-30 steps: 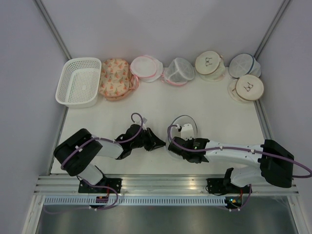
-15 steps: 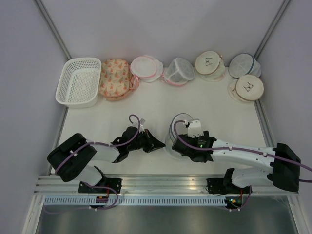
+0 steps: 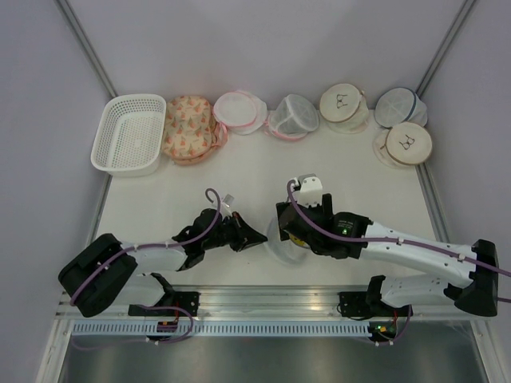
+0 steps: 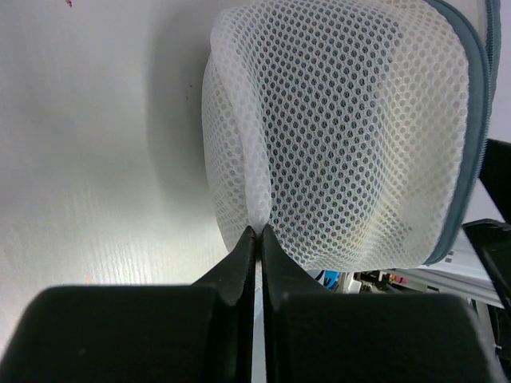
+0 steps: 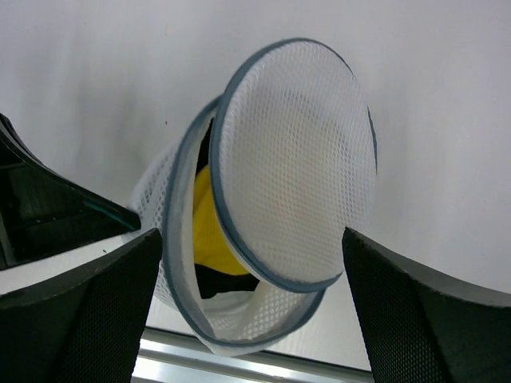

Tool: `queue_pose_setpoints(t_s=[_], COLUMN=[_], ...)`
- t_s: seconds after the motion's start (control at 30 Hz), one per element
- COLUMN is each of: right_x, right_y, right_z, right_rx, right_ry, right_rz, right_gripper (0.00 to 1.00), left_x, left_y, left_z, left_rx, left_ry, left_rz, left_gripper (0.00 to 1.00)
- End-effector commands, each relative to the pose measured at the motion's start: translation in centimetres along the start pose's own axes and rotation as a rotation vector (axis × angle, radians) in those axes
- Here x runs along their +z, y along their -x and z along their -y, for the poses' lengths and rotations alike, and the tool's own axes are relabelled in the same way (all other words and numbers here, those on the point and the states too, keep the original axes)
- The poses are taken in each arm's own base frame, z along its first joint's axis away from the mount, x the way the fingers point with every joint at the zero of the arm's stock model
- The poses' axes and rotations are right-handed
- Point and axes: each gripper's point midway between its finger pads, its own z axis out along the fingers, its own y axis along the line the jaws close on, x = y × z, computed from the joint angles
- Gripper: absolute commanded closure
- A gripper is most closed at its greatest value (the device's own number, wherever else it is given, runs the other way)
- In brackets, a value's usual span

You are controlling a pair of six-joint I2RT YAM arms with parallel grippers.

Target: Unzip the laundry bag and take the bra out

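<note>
The laundry bag [image 5: 295,159], white mesh with a dark blue zip rim, lies unzipped near the table's front edge [image 3: 275,249], its round lid hanging ajar. Inside the opening shows the bra [image 5: 209,227], yellow with a black part below it. My left gripper [image 4: 259,231] is shut, pinching a fold of the bag's mesh wall [image 4: 351,136]; in the top view it sits at the bag's left side [image 3: 254,237]. My right gripper [image 5: 255,319] is open wide, one finger [image 5: 80,311] on each side of the bag's mouth, hovering over it [image 3: 291,233] and holding nothing.
Along the back stand a white basket [image 3: 128,134], a floral pouch [image 3: 189,128], two pink-trimmed white bags [image 3: 239,112] [image 3: 291,117], two beige round bags [image 3: 343,104] [image 3: 407,144] and a blue-rimmed bag [image 3: 397,104]. A metal rail [image 3: 271,299] runs just in front of the laundry bag.
The right gripper has gone from shut to wide open, let go of the bag's rim and swung over the opening. The left gripper stayed shut on the mesh and rose slightly, moving a little left.
</note>
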Motion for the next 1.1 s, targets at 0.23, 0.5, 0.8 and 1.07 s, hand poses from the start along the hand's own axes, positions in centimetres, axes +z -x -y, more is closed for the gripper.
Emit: queue_pose_setpoints(t_s=[0.23, 0.5, 0.8, 1.07], right_x=[1.8, 1.1, -2.0, -0.3], right_y=[0.7, -0.6, 2.3, 2.5], right_z=[0.6, 6.1, 13.0, 4.1], right_rx=[-0.046, -0.029, -0.032, 0.019], right_ry=[-0.181, -0.386, -0.628, -0.068], right_rz=[0.026, 0.038, 0.118, 0.074], right_gripper=[0.02, 0.02, 0.02, 0.02], left_x=[-1.1, -2.0, -3.2, -3.0], left_y=[-0.5, -1.0, -1.9, -1.6], left_z=[-2.0, -3.7, -6.5, -6.3], left_rx=[0.037, 0.074, 0.126, 0.141], left_ry=[0.033, 0.077, 0.146, 0.154], left_rz=[0.021, 0.020, 0.008, 0.016], left_gripper=[0.98, 0.98, 0.98, 0.98])
